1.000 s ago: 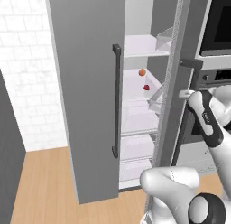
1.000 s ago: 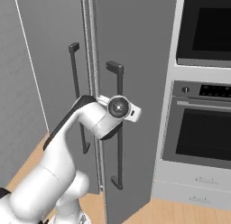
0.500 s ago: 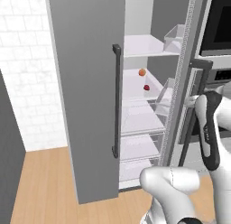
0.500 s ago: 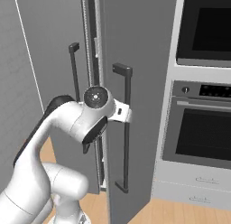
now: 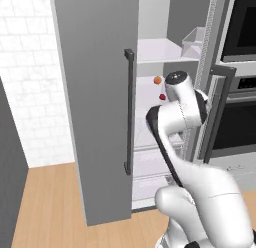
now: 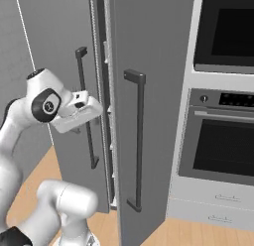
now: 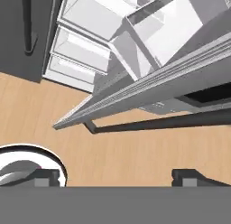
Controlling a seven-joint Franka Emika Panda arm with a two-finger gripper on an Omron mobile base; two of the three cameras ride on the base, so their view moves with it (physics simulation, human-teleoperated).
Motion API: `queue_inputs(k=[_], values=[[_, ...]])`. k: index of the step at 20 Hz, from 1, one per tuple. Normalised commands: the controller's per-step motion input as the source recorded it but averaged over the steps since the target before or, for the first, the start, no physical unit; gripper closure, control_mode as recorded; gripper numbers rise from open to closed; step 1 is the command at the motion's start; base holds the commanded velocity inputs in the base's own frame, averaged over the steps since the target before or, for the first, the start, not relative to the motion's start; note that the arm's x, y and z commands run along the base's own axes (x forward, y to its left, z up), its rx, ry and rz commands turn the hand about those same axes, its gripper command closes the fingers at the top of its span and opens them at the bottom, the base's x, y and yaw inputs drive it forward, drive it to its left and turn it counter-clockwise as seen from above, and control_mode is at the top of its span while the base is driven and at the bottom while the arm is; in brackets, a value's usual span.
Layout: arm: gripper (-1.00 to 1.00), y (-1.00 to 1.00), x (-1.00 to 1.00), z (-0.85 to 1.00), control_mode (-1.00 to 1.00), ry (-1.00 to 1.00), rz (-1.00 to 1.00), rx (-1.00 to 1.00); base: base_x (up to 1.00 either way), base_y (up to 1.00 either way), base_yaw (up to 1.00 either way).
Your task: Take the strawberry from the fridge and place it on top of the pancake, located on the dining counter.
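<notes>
Arm: swung left off the right door, now bent in front of the fridge (image 5: 100, 92) opening.
Gripper (image 7: 115, 175): tips set wide apart, nothing held, pointing down past the right door's edge toward the wood floor (image 7: 135, 151).
Strawberry (image 5: 162, 97): on a mid shelf inside, just below the orange fruit (image 5: 157, 80), untouched.
Doors: left shut, right ajar.
Change: half a second back the hand sat by the right door handle (image 6: 138, 141); released since.
Meaning: door work looks unfinished, pushing the right door further open likely next.
</notes>
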Motion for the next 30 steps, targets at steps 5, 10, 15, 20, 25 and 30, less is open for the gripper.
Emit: queue_inputs(k=[5,10,15,20,25,30], values=[[-1.0,0.13,0.63,0.0,-1.0,0.6,0.32,-0.61,0.0,0.0,0.0],[-1.0,-0.37,0.81,0.09,-1.0,0.37,0.33,-0.28,0.0,0.0,0.0],[-1.0,-0.47,0.16,0.45,-1.0,0.22,0.24,-0.14,0.0,0.0,0.0],[-1.0,-0.42,0.18,0.2,-1.0,0.29,0.15,-0.08,0.0,0.0,0.0],[-1.0,-0.52,-0.14,0.05,-1.0,0.18,0.03,-0.04,0.0,0.0,0.0],[-1.0,-0.62,-0.95,0.01,-1.0,0.0,-0.03,0.0,0.0,0.0,0.0]])
